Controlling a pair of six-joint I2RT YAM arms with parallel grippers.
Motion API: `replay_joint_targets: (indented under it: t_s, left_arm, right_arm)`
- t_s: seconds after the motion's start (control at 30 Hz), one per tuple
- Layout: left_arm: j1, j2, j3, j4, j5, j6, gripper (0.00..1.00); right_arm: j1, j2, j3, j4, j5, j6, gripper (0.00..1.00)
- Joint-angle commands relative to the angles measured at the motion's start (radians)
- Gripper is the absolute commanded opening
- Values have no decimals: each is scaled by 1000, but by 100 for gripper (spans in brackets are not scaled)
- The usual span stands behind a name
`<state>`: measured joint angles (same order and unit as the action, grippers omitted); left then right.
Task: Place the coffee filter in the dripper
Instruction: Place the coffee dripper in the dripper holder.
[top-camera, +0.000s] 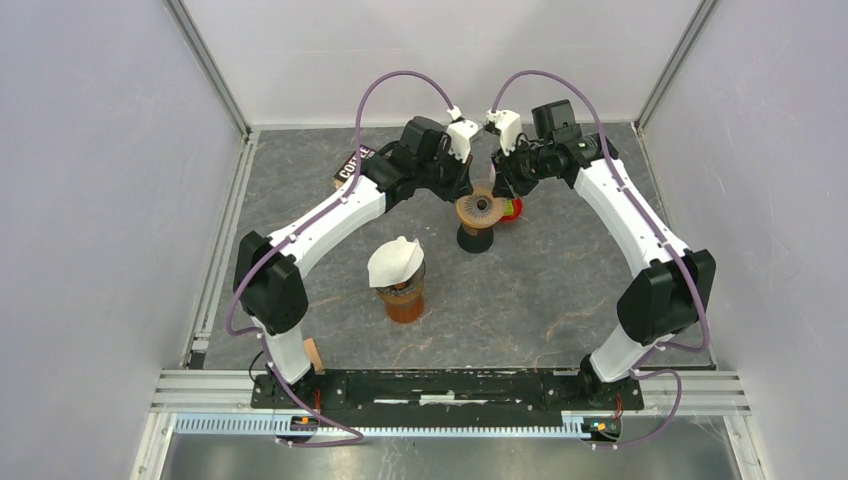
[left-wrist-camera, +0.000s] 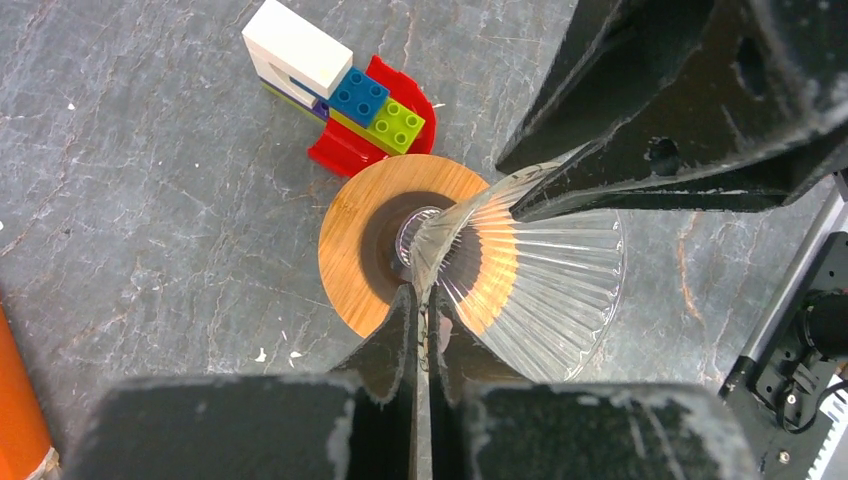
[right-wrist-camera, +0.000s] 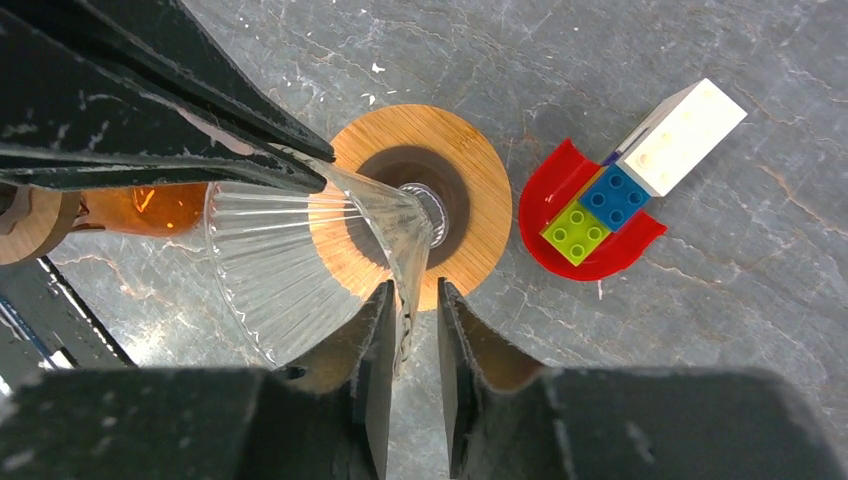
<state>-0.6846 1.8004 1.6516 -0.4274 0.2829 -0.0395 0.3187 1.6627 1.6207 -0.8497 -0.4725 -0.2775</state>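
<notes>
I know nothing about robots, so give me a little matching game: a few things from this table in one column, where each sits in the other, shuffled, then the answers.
Things:
1. white paper coffee filter
2. clear ribbed glass dripper
3. blue, green and white toy bricks
4. dark box lettered COFFEE

Places:
A. on a red curved piece
B. on top of the amber cup
C. at the back, furthest left
D. rim pinched by the left gripper

Pairs: 1-B, 2-D, 3-A, 4-C.
</notes>
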Motion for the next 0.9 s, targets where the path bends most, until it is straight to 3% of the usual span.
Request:
replay_joint_targets:
  t_s: [0.0, 0.13, 0.43, 0.7, 0.87]
  left_arm:
    - [-9, 7, 68, -46, 27, -48, 2]
    - [-9, 16, 92, -77, 29, -60, 2]
    - [-7, 13, 99, -85, 26, -65, 2]
    - [-8, 62, 181, -196, 18, -107, 2]
    - [-2, 81, 202, -210, 5, -134, 2]
  right_arm:
    - [4, -89, -17, 75, 6, -78, 31]
    - [-3, -133, -48, 110, 22, -91, 45]
    - [-29, -197, -98, 149, 18, -136, 55]
    - [-24, -296, -155, 96, -131, -423, 61]
    - [9, -323, -174, 24, -122, -589, 62]
